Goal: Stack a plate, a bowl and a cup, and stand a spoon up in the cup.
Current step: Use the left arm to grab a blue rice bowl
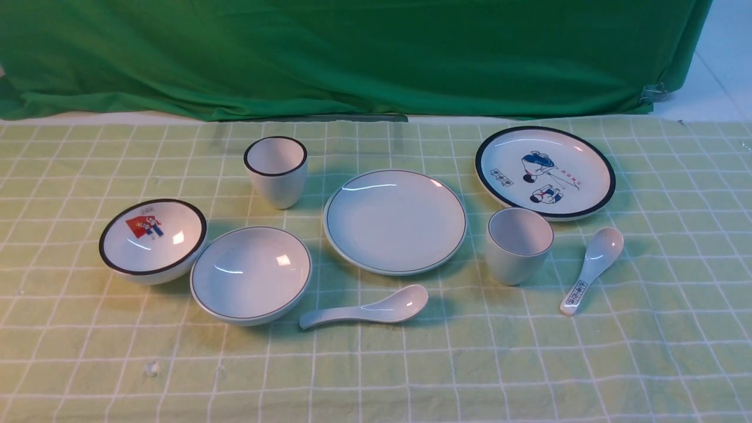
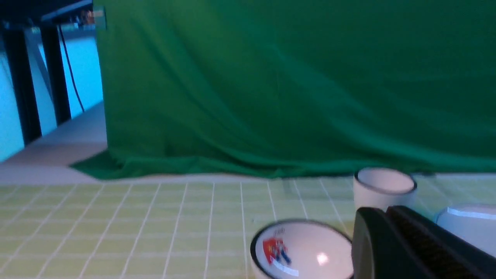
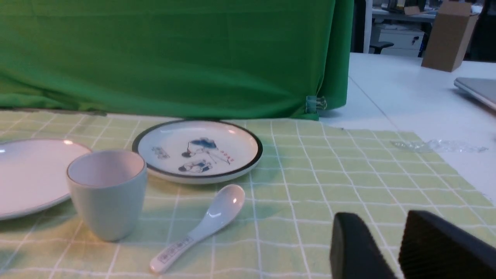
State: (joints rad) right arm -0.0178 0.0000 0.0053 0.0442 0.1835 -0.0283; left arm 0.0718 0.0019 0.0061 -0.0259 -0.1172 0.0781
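Observation:
In the front view the plain white plate (image 1: 395, 222) lies mid-table on the checked cloth. The plain bowl (image 1: 251, 275) sits to its left and the plain cup (image 1: 519, 245) to its right. In front of the plate lies the all-white spoon (image 1: 364, 308). Neither gripper shows in the front view. My left gripper (image 2: 381, 213) is shut and empty, well above the tabletop. My right gripper (image 3: 381, 228) is open with nothing between its fingers, some way to the right of the cup (image 3: 106, 193) and plate (image 3: 27, 174).
Look-alikes stand around: a flag-picture bowl (image 1: 153, 239), a black-rimmed cup (image 1: 276, 170), a cartoon plate (image 1: 545, 172) and a printed spoon (image 1: 592, 267). A green cloth (image 1: 352, 59) hangs behind. A cardboard box (image 3: 449, 35) stands on the white table to the right.

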